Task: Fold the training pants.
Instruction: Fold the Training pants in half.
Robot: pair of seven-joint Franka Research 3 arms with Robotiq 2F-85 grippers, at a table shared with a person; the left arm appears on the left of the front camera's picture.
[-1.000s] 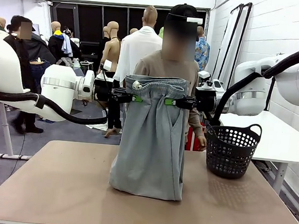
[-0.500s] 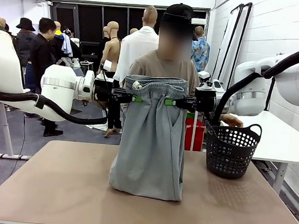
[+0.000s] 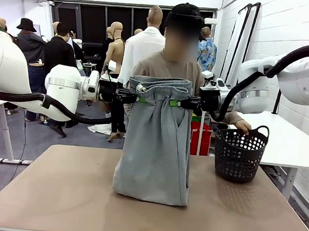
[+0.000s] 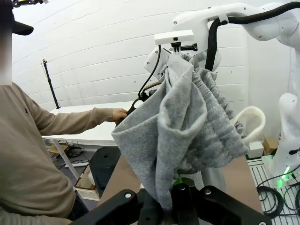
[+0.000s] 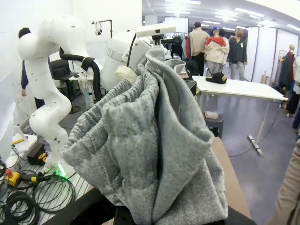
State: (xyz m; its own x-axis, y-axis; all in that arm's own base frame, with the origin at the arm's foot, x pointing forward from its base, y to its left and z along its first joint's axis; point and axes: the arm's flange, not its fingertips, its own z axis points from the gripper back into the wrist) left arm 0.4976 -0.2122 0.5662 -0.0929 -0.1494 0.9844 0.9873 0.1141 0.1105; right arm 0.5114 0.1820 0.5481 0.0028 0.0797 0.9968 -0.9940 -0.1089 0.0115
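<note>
The light grey training pants [image 3: 157, 143] hang upright over the middle of the table, their gathered waistband [image 3: 162, 86] on top and the lower end hanging smooth and straight. My left gripper [image 3: 138, 100] is shut on the waistband's left side. From the opposite side my right gripper [image 3: 173, 103] is shut on the right side of the band. In the left wrist view the grey cloth [image 4: 183, 131] rises from between the fingers, with a white drawstring loop [image 4: 251, 122] hanging out. The right wrist view has a bunch of the same fabric [image 5: 150, 154] pinched at the bottom edge.
A black mesh basket [image 3: 239, 154] stands at the table's far right, with the person's hand [image 3: 243, 126] on its rim. The person stands behind the pants at the far edge. The brown tabletop [image 3: 56, 188] is bare left and in front.
Both grippers keep their hold and the pants hang as before. The person's hand has moved from beside the basket up onto its rim.
</note>
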